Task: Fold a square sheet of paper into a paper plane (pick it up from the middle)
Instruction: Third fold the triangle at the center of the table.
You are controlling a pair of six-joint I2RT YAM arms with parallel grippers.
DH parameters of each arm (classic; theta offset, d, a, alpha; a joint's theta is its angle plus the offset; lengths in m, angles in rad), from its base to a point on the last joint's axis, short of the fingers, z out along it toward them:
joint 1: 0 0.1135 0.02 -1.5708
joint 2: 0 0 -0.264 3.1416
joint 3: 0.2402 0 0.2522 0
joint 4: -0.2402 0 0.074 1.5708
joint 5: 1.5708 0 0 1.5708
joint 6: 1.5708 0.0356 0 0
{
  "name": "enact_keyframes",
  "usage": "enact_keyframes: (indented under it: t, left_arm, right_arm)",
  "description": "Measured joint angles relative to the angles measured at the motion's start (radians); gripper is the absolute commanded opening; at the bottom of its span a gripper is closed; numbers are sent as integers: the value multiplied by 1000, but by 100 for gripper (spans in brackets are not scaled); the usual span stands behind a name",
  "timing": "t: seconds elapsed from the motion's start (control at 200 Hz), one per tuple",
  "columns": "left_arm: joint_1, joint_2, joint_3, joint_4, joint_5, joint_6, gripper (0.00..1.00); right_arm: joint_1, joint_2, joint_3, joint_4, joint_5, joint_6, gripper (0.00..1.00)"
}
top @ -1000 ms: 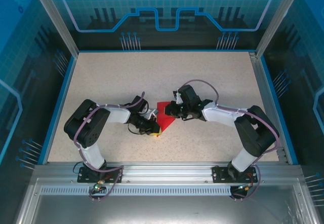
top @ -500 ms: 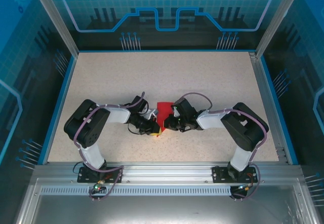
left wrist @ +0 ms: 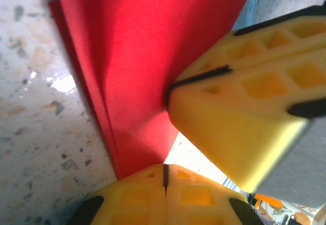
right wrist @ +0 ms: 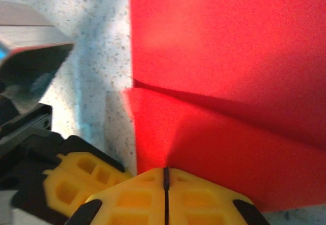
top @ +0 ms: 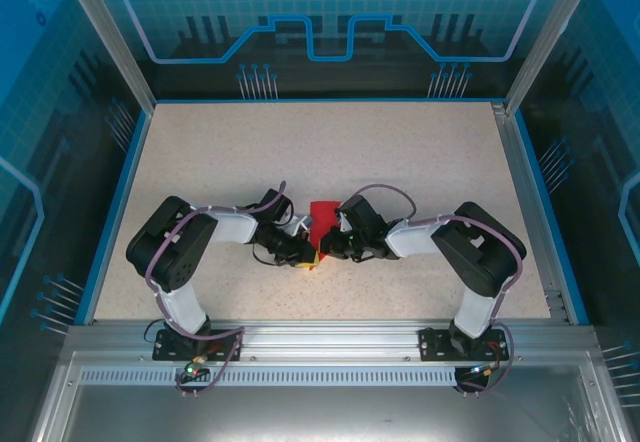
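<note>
Folding is sitting at an early stage, I'm judging: left gripper [left wrist: 165,176] is clenching and right gripper [right wrist: 165,181] is pressing shut fingertips on the creased square sheet of paper [top: 323,216] in the middle of the table [top: 430,162], with the dart folds waiting.

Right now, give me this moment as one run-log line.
phase: folding | red paper: creased, between both hands | left hand: shut on paper | right hand: shut, pressing on paper | fold: unfinished

Both arms are reaching inward; the left gripper [top: 306,253] and right gripper [top: 331,246] are holding fingers [left wrist: 163,197] pressed together, tips nearly touching.
</note>
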Motion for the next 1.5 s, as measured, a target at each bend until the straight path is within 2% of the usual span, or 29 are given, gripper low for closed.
enact_keyframes:
  t: [0.34, 0.625, 0.885, 1.135, 1.295, 1.5]
  left_arm:
    - [-1, -2, 0, -2, -6, 1, 0]
    - [-1, -2, -1, -2, -9, 1, 0]
    - [-1, -2, -1, -2, -9, 1, 0]
    - [-1, -2, -1, -3, -9, 2, 0]
    - [-1, -2, -1, -3, -9, 4, 0]
    - [-1, -3, -1, -6, -9, 4, 1]
  right_arm:
    - [-35, 4, -41, 87, -47, 3, 9]
    - [-159, 6, -55, 119, -70, -19, 10]
    - [-219, 6, -66, 141, -87, -32, 11]
    - [-264, -53, -66, 77, -27, -70, 14]
    - [-241, -124, -56, 30, -19, -85, 14]
    - [-111, -116, 0, 20, -20, -79, 12]
